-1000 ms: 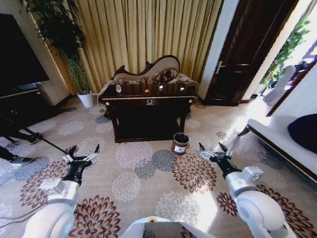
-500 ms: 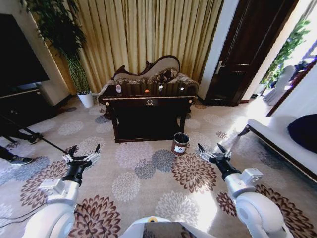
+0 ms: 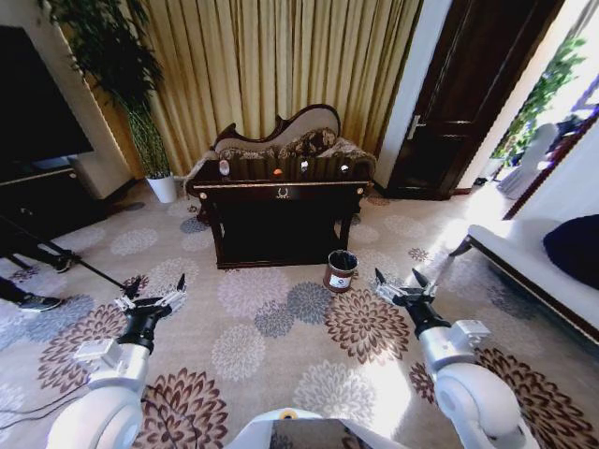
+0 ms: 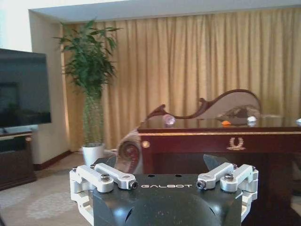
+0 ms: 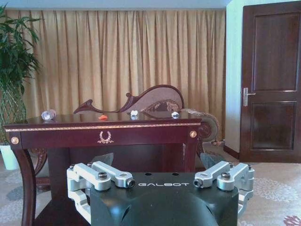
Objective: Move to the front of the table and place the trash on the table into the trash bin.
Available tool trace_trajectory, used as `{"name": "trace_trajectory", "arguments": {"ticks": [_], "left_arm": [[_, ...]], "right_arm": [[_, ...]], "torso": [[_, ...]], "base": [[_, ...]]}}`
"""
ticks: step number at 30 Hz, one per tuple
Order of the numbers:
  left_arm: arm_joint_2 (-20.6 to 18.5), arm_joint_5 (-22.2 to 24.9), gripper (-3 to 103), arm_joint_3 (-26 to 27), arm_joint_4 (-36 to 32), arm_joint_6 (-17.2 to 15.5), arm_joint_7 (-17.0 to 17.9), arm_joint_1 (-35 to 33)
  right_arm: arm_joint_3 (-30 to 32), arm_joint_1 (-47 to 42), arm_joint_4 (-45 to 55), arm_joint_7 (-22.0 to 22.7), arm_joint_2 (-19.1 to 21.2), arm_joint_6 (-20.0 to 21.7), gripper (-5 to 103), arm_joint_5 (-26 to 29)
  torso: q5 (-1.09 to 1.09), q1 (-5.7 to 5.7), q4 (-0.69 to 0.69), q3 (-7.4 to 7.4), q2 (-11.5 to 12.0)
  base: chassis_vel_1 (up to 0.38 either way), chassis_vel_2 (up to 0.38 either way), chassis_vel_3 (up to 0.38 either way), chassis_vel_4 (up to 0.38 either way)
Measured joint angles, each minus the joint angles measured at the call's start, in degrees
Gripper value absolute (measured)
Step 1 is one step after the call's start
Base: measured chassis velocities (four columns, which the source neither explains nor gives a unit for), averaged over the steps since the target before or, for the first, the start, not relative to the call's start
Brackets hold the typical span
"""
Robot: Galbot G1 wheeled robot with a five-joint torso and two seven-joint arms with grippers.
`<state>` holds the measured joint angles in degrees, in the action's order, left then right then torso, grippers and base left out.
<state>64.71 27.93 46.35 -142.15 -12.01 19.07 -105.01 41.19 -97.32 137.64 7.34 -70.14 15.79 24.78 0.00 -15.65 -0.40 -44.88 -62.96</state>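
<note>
The dark glossy table (image 3: 281, 193) with gold trim stands ahead across the carpet, also seen as the table (image 5: 103, 129) and the table (image 4: 211, 141). Trash lies on its top: a clear bottle (image 3: 224, 167), an orange scrap (image 3: 277, 172) and small white scraps (image 3: 304, 166). The same bottle (image 5: 48, 114), orange scrap (image 5: 103, 117) and white scraps (image 5: 134, 113) show in the right wrist view. The brown trash bin (image 3: 341, 271) stands on the carpet by the table's front right leg. My left gripper (image 3: 150, 297) and right gripper (image 3: 404, 286) hang open and empty, well short of the table.
An ornate sofa (image 3: 281, 138) sits behind the table against gold curtains. A potted plant in a white pot (image 3: 162, 187) stands at left beside a dark TV cabinet (image 3: 37, 201). A dark door (image 3: 459, 103) and a white couch (image 3: 533, 271) lie at right. Patterned carpet stretches between me and the table.
Both arms shifted slightly; the left gripper stayed at the same height. The table, trash and bin hold their places.
</note>
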Motion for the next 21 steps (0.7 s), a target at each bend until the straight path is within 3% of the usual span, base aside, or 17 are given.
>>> {"name": "trace_trajectory", "arguments": {"ticks": [9, 16, 18, 21], "left_arm": [[-0.94, 2.01, 100, 4.72, 4.22, -1.34, 0.46, 3.75], [-0.71, 3.37, 100, 9.82, 6.38, -1.69, -3.42, 4.24], [-0.25, 2.8, 100, 11.51, 7.1, -0.96, -5.95, 3.49], [-0.2, 2.18, 100, 11.72, 7.72, -0.14, -6.73, 3.42]], "right_arm": [[1.83, -2.36, -0.76, -0.1, -1.64, -1.25, 100, -4.8], [2.71, -3.7, -0.4, 0.06, -2.8, -1.78, 100, -5.62], [2.72, -3.97, -0.62, 0.02, -3.29, -2.29, 100, -6.12], [2.78, -4.16, -0.85, -0.02, -3.36, -2.58, 100, -6.16]], "torso": [[0.0, 0.0, -0.01, 0.0, 0.0], [0.01, 0.0, 0.01, 0.0, 0.0], [0.0, 0.0, 0.02, 0.0, 0.0], [-0.01, 0.0, 0.0, 0.0, 0.0]], "base": [[0.0, 0.0, 0.0, 0.0], [0.0, 0.0, 0.0, 0.0], [0.0, 0.0, 0.0, 0.0], [0.0, 0.0, 0.0, 0.0]]}}
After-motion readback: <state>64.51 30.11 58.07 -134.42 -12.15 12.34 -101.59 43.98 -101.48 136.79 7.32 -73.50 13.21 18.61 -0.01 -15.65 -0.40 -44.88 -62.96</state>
